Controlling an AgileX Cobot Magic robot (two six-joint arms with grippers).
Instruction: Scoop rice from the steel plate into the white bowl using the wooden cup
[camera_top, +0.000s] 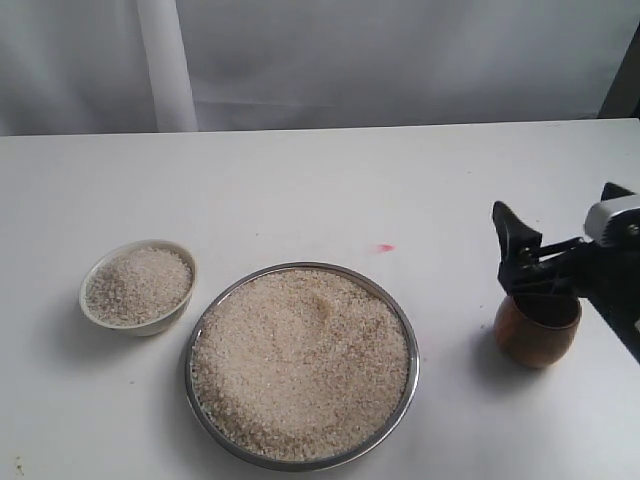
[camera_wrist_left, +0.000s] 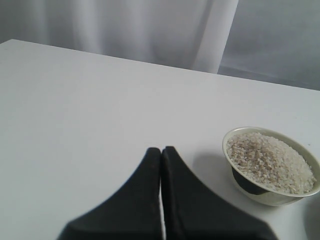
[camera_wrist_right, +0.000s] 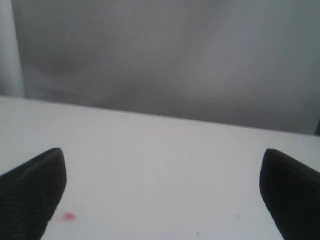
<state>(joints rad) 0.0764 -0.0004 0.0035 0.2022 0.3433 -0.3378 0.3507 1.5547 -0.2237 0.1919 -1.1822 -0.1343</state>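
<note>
Steel plate (camera_top: 300, 366) sits at the near edge of the worktop (camera_top: 320, 190), about midway along it, filled almost to the rim with rice (camera_top: 300, 360) in a broad, low heap. A small dent shows near the far side of the heap.

White bowl (camera_top: 139, 286) stands toward the left edge of the worktop, just beside the plate but not touching it. It already holds a mound of grains up to its rim; the left wrist view shows them slightly domed.

Wooden cup (camera_top: 537, 328) stands upright near the right edge, well apart from the plate. Its inside looks dark; whether it holds grains cannot be told.

Right end effector (camera_top: 525, 262) hangs directly over the cup's far rim, fingers spread wide; the right wrist view shows both tips far apart with nothing between them. No contact with the cup is visible. Left end effector (camera_wrist_left: 161, 152) rests with fingers pressed together, empty, near the bowl.

Judged step: drawing the open right gripper away after letting go of the cup. To do it well, the spread fingers should drop to straddle the barrel-shaped wall or pinch the rim squarely, closing firmly, since glossy wood may slip. Cup should stay upright as the hand leaves. With the bowl nearly full, any further pour would likely need to be slow and centred to avoid spilling.

A small red mark (camera_top: 385, 247) lies on the worktop beyond the plate.
</note>
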